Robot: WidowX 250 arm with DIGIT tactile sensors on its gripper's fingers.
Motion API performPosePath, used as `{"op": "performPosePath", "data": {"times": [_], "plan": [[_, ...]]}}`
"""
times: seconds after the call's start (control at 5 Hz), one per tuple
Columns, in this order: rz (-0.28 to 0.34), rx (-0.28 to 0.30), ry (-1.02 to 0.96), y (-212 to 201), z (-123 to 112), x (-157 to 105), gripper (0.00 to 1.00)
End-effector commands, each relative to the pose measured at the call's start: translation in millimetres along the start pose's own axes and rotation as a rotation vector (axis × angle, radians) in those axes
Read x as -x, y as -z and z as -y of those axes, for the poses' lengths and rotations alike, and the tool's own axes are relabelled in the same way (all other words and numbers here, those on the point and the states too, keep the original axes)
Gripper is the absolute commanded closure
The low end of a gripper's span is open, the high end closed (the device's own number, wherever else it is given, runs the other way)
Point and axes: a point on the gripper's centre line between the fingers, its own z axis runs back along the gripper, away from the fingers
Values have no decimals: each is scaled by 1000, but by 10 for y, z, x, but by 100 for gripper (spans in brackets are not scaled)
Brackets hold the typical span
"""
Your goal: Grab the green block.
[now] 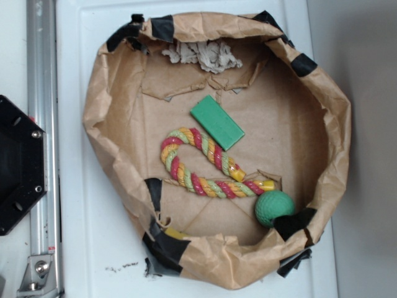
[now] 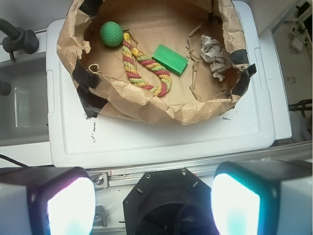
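- You have the green block (image 1: 217, 122) lying flat on the floor of the brown paper basket (image 1: 335, 112), near its middle and a little toward the rim where the crumpled paper wad (image 1: 205, 54) sits.
- Your gripper (image 2: 146, 205) is spread open: in the wrist view its two fingers (image 2: 63, 203) stand wide apart at the bottom of the frame, with nothing between them, well away from the basket.
- You can see the rope toy (image 1: 198, 164) looped just beside the block, its curve touching or almost touching one long edge of the block.
- You will find the green ball (image 1: 273, 208) at the far end of the rope, against the basket wall and apart from the block.
- Your basket rests on a white lid (image 2: 161, 142), patched along the rim with black tape (image 1: 164, 245).
- In the exterior view you see the black robot base (image 1: 17, 164) beside a metal rail (image 1: 43, 124), off the lid's edge.
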Motion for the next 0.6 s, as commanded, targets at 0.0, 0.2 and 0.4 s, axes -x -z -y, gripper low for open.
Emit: {"op": "performPosePath", "data": {"times": [0.0,0.2,0.4], "plan": [[0,0,0,0,0,0,0],[-2,-40,169,214,-120,-429,0],[9,-49,265,488,-204,-697,0]]}}
